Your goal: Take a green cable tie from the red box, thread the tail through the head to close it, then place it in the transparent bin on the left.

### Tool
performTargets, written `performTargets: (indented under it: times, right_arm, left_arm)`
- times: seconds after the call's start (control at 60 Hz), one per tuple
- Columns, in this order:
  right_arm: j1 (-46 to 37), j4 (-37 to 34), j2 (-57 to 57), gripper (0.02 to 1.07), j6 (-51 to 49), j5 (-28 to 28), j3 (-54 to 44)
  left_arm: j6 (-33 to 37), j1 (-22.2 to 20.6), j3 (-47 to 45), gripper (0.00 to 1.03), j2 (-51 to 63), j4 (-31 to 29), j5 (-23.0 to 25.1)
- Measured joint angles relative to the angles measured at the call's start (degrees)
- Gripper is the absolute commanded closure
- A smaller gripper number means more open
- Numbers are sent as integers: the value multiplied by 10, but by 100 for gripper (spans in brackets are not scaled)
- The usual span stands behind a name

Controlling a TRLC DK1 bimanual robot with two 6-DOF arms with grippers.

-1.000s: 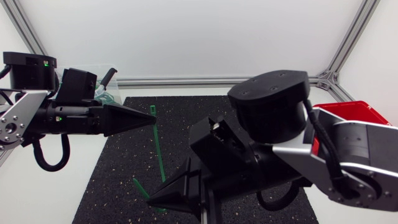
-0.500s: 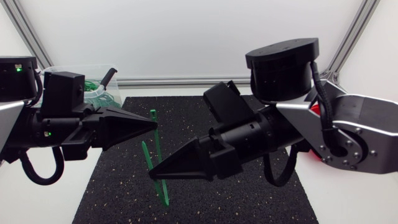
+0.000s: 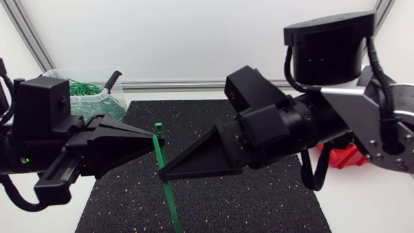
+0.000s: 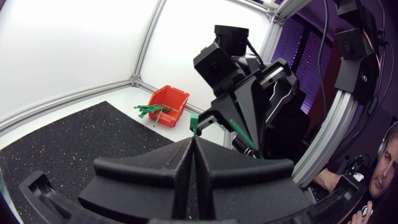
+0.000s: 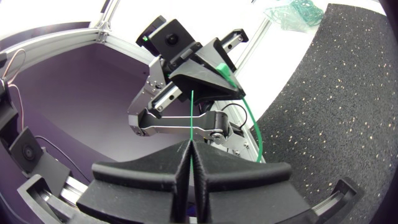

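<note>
A green cable tie [image 3: 173,208] hangs in the air over the black mat [image 3: 259,200]. My left gripper [image 3: 160,140] is shut on its head end, and the square head [image 4: 194,121] sticks up just past the fingertips. My right gripper [image 3: 162,175] faces it from close by, shut on the thin tail [image 5: 191,115], which points toward the left gripper. The rest of the strap bows away in a curve [image 5: 258,134]. The red box [image 4: 169,107] holds more green ties; in the head view it [image 3: 346,155] is mostly hidden behind my right arm. The transparent bin [image 3: 81,90] stands at the back left.
Several closed green ties lie in the transparent bin, which also shows in the right wrist view [image 5: 292,9]. An aluminium frame rail [image 3: 194,84] runs along the table's back edge. Both arms hang high above the mat, close under the head camera.
Both grippers have risen toward the camera with the tie. The right gripper swung up from the mat's front to face the left gripper's tip, and the tie now hangs more upright.
</note>
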Motion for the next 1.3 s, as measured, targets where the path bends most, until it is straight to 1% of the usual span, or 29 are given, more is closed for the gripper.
performTargets:
  times: [0.083,0.183,0.333,0.467,0.783,1.3]
  right_arm:
    - [0,-16,-26,101,32,0,16]
    - [0,-49,-53,101,54,-2,45]
    - [0,-56,-76,101,71,-2,69]
    - [0,-65,-76,101,80,-2,72]
    - [1,-76,-75,101,119,-9,72]
    - [2,-78,-52,101,131,-26,72]
  left_arm:
    - [-8,-10,2,99,-2,-2,-11]
    - [-22,-33,9,99,-8,-2,-38]
    - [-43,-73,30,99,-23,-1,-75]
    - [-63,-95,55,99,-26,5,-91]
    - [-81,-123,70,99,-34,10,-125]
    - [-101,-127,70,99,-41,14,-129]
